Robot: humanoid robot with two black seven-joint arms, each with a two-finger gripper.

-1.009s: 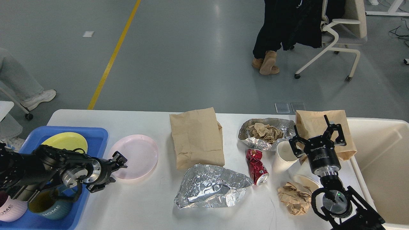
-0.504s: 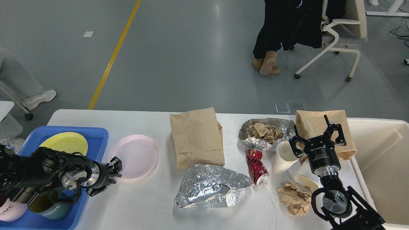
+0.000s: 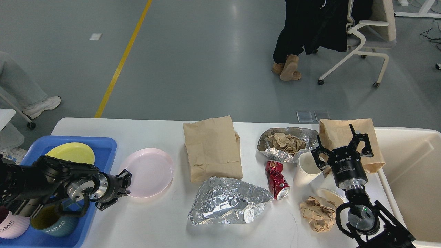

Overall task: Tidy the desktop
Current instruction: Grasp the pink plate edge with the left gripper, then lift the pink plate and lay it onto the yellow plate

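Observation:
The white desktop point(image 3: 155, 220) carries a pink plate point(image 3: 150, 171), a flat brown paper bag point(image 3: 212, 148), crumpled foil point(image 3: 227, 201), a crushed red can point(image 3: 277, 179), a foil tray holding crumpled paper point(image 3: 286, 143), a white paper cup point(image 3: 305, 168), a crumpled paper ball point(image 3: 318, 213) and a second brown bag point(image 3: 344, 134). My left gripper point(image 3: 124, 181) sits at the pink plate's left rim; its fingers are too small and dark to tell apart. My right gripper point(image 3: 341, 143) stands open above the second bag, just right of the cup, holding nothing.
A blue tray point(image 3: 105, 148) at the left edge holds a yellow plate point(image 3: 70, 153), a green mug point(image 3: 51, 224) and a pink mug point(image 3: 10, 229). A cream bin point(image 3: 413, 179) stands off the right end. A white lid point(image 3: 329, 194) lies by the paper ball.
My left gripper drew back down and left to the pink plate's rim, and the plate shifted slightly to the right. The right arm stayed still.

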